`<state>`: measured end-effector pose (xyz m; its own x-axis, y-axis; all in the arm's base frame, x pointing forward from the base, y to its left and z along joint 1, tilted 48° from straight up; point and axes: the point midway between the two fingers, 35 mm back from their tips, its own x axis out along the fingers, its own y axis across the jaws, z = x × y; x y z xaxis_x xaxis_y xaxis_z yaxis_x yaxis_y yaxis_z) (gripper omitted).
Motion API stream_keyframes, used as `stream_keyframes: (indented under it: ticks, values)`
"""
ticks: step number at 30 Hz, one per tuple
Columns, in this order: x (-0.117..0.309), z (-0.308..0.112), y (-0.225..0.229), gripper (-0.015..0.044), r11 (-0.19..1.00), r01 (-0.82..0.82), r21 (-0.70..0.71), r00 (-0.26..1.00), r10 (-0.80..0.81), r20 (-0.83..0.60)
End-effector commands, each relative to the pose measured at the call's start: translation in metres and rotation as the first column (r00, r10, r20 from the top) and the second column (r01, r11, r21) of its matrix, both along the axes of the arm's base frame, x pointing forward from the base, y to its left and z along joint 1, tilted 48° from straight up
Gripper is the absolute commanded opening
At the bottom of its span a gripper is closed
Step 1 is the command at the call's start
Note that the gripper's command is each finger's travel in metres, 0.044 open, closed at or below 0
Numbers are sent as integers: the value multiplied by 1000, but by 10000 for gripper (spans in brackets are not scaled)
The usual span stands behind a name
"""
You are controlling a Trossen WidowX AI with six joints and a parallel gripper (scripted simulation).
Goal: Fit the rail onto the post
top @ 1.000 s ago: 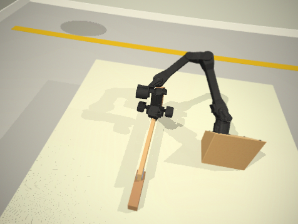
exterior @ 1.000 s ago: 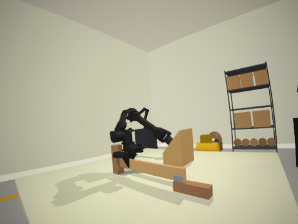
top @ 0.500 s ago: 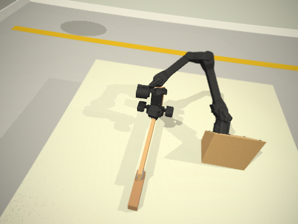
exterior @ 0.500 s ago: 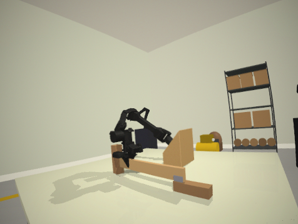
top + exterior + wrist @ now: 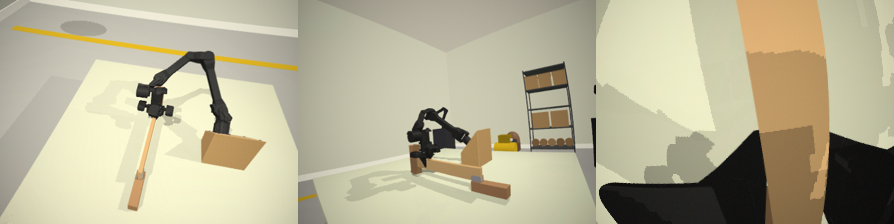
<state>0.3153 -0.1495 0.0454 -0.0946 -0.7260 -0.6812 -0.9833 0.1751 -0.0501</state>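
Note:
The long wooden rail (image 5: 147, 145) (image 5: 451, 168) (image 5: 788, 90) looks about level, its near end raised off the table. Its far end sits in the grey bracket (image 5: 477, 178) on the low footboard block (image 5: 136, 194) (image 5: 490, 189). My gripper (image 5: 153, 117) (image 5: 424, 162) (image 5: 779, 134) is shut on the rail close to its near end, one black finger on each side. The short upright post (image 5: 415, 164) stands just beyond that end; in the top view the gripper mostly hides it. The rail's end looks very near the post, but the pegs, the holes and any gap are hidden.
My arm (image 5: 213, 81) (image 5: 445, 123) arches over from its slanted wooden base block (image 5: 231, 151) (image 5: 484, 148), which stands to one side of the rail. All stand on the pale table top (image 5: 78, 156) (image 5: 360, 206). A shelf rack (image 5: 546, 109) is in the background.

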Motion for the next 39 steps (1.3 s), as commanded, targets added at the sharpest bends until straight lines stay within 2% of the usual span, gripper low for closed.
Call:
stream_keyframes:
  ticks: [1, 6, 23, 27, 31, 39]
  values:
    - [0, 5, -1, 0, 1000, -5, -8, 1000, 5, 2]
    - [0, 6, -2, 0, 1000, -5, -8, 1000, 5, 2]
    - [0, 1, -1, 440, 1000, -1, 0, 1000, 1, 0]
    - [0, 1, 1, 440, 1000, -1, 0, 1000, 1, 0]
    - [7, -1, 39, 440, 1000, -5, -5, 1000, 5, 2]
    - [7, -1, 41, 440, 1000, -5, -6, 1000, 5, 3]
